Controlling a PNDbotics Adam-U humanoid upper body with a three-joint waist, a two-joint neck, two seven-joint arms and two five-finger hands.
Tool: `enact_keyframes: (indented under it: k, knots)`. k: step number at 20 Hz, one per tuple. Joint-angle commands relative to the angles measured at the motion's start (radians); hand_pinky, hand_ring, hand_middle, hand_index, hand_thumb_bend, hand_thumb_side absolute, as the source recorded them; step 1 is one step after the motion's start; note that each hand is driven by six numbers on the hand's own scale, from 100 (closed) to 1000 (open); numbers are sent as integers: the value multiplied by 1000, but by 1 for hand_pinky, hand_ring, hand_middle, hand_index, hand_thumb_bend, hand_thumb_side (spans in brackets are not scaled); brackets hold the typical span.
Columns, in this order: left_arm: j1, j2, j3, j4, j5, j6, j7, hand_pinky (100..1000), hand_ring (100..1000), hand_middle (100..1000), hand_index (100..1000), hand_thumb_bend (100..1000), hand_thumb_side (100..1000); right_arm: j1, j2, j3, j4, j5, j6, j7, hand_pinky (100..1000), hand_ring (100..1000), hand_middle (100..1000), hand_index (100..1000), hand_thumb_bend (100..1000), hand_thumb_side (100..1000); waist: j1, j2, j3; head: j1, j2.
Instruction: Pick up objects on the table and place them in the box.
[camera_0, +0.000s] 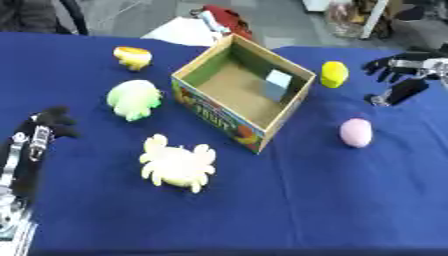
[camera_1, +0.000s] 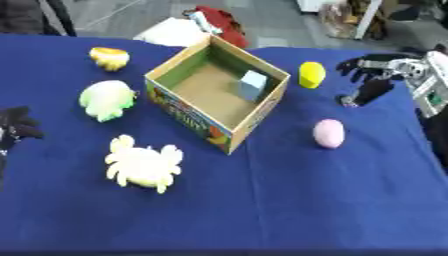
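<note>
An open cardboard box (camera_0: 289, 111) stands mid-table with a pale blue block (camera_0: 278, 80) inside it. Around it lie a yellow-orange toy (camera_0: 133, 57), a green toy (camera_0: 134, 99), a pale yellow crab toy (camera_0: 178, 165), a small yellow toy (camera_0: 333, 74) and a pink egg-shaped toy (camera_0: 356, 132). My right hand (camera_1: 372, 75) hovers at the right, just right of the small yellow toy, fingers spread and empty. My left hand (camera_0: 45, 129) hovers at the left edge, left of the crab, fingers relaxed and holding nothing.
A blue cloth (camera_0: 332, 200) covers the table. Past the far edge lie a red and white bundle (camera_0: 219, 20) and the floor. The near half of the cloth in front of the box is bare but for the crab toy.
</note>
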Motion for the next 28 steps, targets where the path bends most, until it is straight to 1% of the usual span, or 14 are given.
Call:
enact_keyframes:
  k: [1,9,14,15,23,26,27,28]
  knots:
    - [-8,9,11,-15,-5,-1,4,762,564,586,790,100,878,-6,-47,8,-35,17,-14,18,840,875,909,1000,308,349,-11,-13,1,3,5]
    - [-7,10,11,-14,-6,0,5,762,563,586,790,100,879,35,-57,44,-83,8,-47,46,842,875,891,997,310,361,-12,-13,-2,2,5]
    - [-6,10,11,-14,-6,0,5,762,562,586,790,100,880,60,-61,69,-111,2,-61,68,844,879,890,997,318,352,-12,-14,-3,-2,5]
    - [-6,10,11,-14,-6,0,5,762,562,586,790,100,880,64,-61,71,-114,1,-62,72,844,878,889,996,307,358,-12,-14,-3,-3,5]
    - [-6,10,12,-15,-6,0,5,762,561,586,790,100,880,76,-55,88,-124,-1,-71,95,845,876,868,983,306,354,-12,-12,-3,-4,5]
    - [-6,10,12,-15,-6,0,5,762,561,586,790,100,880,83,-51,97,-121,5,-76,111,846,875,858,970,305,345,-12,-11,-2,-3,5]
    - [-6,10,12,-15,-6,0,5,762,561,586,790,100,880,85,-49,100,-121,10,-78,118,847,873,845,958,321,331,-12,-11,-2,-3,5]
    - [-6,10,12,-15,-6,0,5,762,561,586,790,100,881,88,-47,103,-121,13,-81,124,846,872,840,953,302,331,-12,-11,-2,-3,5]
